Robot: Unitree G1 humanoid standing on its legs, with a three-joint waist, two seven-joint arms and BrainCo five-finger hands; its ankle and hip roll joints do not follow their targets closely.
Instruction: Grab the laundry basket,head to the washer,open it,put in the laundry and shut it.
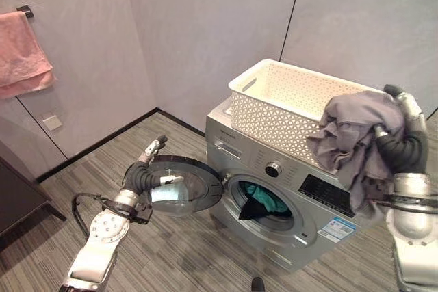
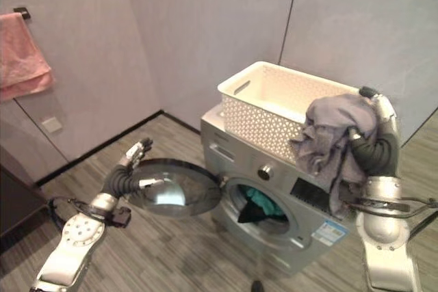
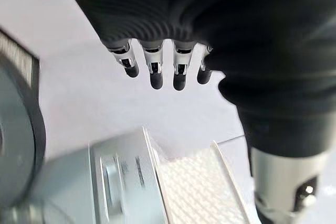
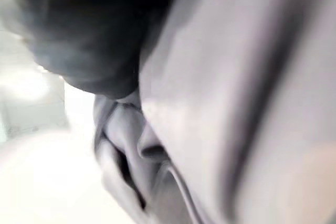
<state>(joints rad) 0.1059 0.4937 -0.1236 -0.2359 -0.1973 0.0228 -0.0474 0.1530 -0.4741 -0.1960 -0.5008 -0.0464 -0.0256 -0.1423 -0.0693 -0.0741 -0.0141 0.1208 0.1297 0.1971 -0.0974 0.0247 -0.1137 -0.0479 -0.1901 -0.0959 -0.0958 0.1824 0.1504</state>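
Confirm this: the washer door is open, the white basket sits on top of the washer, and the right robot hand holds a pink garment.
Wrong on one point: the garment in the right robot hand is grey, not pink, as the left eye view shows. The washer door is open and the white basket sits on top of the washer.

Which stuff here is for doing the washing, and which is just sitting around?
For the washing: washer, its open door, white laundry basket on top, grey clothes in the right hand, teal clothes in the drum, left hand by the door.

Just there: pink towel, wall socket.
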